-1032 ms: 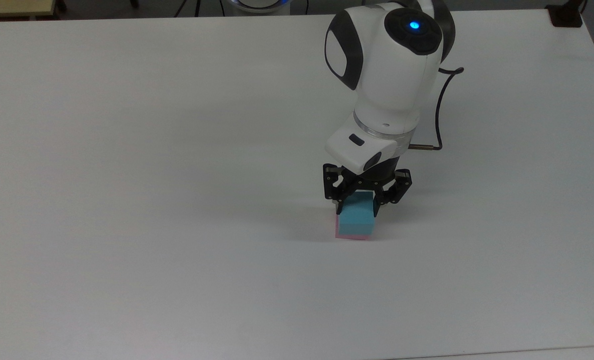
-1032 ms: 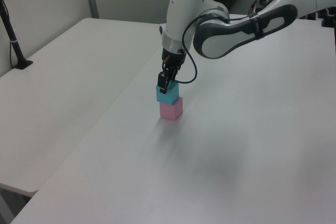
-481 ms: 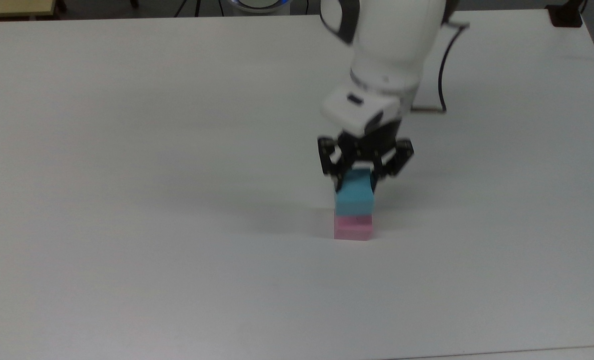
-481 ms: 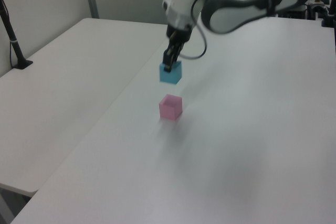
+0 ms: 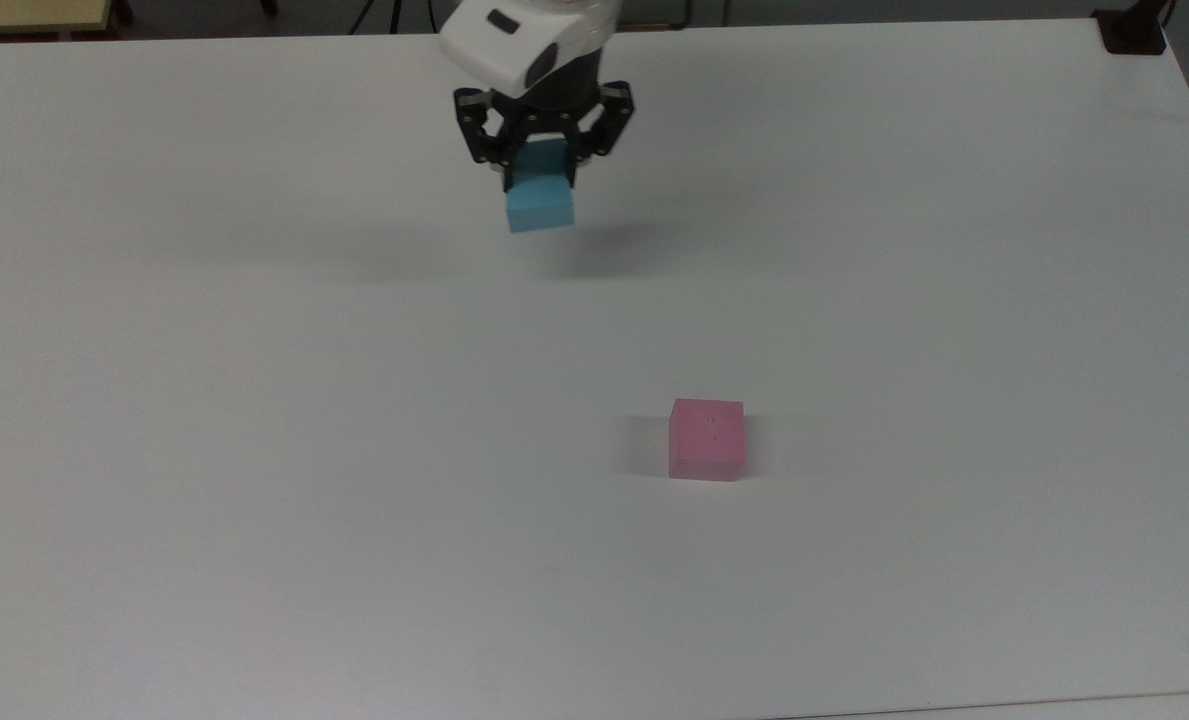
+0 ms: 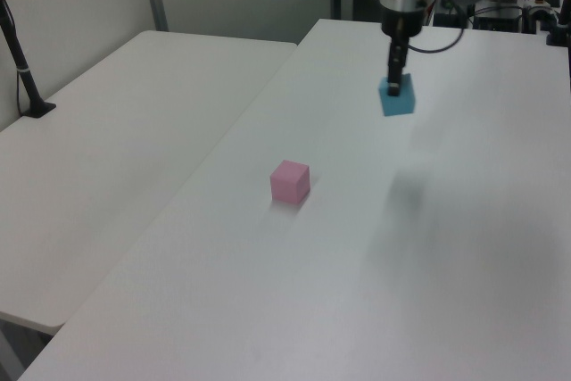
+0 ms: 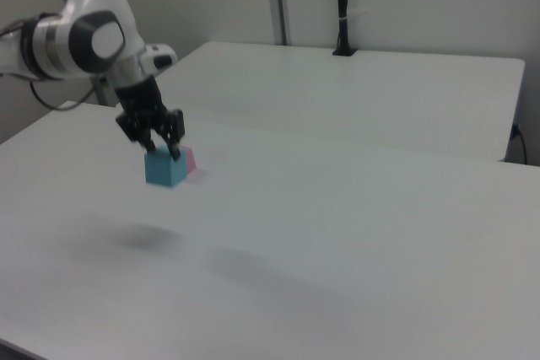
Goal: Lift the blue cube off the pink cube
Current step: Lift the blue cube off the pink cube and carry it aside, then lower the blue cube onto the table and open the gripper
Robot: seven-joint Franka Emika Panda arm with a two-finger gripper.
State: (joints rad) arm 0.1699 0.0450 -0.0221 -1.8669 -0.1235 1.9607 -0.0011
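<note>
My gripper (image 5: 539,176) (image 6: 393,83) (image 7: 159,151) is shut on the blue cube (image 5: 540,200) (image 6: 398,98) (image 7: 165,168) and holds it in the air above the white table (image 5: 254,400), its shadow lying on the surface below. The pink cube (image 5: 706,439) (image 6: 290,181) stands alone on the table, well apart from the gripper: lower right of it in the top view, lower left of it in the left view. In the right view the pink cube (image 7: 190,158) peeks out just behind the blue cube.
A second white table (image 6: 116,131) (image 7: 380,82) adjoins this one. A black post (image 6: 22,69) (image 7: 342,6) is clamped at that table's far edge. A dark clamp (image 5: 1132,30) sits at the top view's upper right corner.
The gripper has lifted the blue cube off the pink cube and carried it up and toward the top view's upper left. The pink cube has stayed in place.
</note>
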